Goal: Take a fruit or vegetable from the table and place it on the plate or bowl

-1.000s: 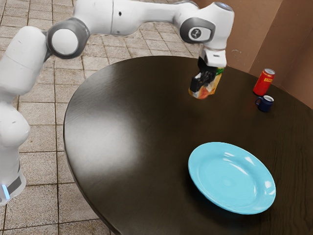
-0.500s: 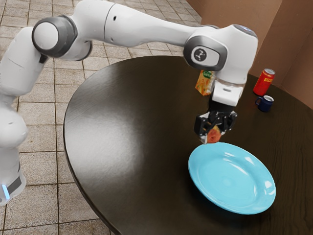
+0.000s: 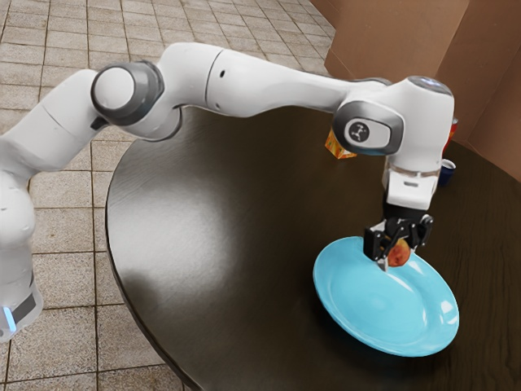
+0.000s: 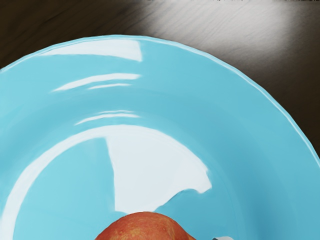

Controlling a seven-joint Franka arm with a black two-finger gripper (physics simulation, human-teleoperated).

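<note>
My gripper (image 3: 398, 253) is shut on a small red-orange fruit (image 3: 399, 256) and hangs just above the far rim of the light blue plate (image 3: 358, 301) at the table's front right in the exterior view. In the wrist view the fruit (image 4: 142, 227) bulges up right under my hand, with the glossy plate (image 4: 150, 100) spread beneath it and dark table beyond its rim.
The round dark table (image 3: 212, 236) carries an orange juice carton (image 3: 338, 147) behind my arm. A red can (image 3: 451, 130) and a blue mug (image 3: 444, 169) peek out beside my wrist at the far right. Cardboard-brown walls stand behind.
My arm has carried the fruit from beside the juice carton, forward and toward the exterior view's right, lowering it from the plate's far-left edge to over the plate.
</note>
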